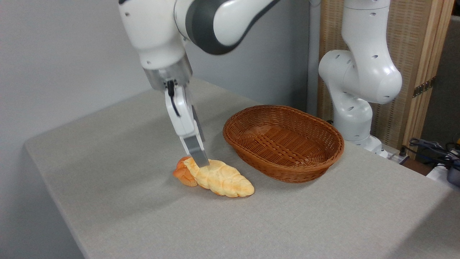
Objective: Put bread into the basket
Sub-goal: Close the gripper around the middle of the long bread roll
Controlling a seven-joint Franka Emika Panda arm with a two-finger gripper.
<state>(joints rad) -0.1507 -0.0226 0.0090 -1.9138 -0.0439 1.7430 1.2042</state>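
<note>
The bread [222, 179], a pale golden braided loaf, lies on the grey table left of the basket. My gripper [200, 160] reaches down from above toward the loaf's upper left end, its near finger [196, 149] still above the loaf's top. The second finger is hidden behind the first, so the jaw gap does not show. The basket [284, 144], an oval brown wicker one, stands a short way right of the loaf with nothing in it.
A small orange-brown bun [183, 173] sits against the loaf's left end. The arm's white base [354, 108] stands behind the basket at the right. Cables [435, 151] lie off the table's far right. The table edge runs along the left and back.
</note>
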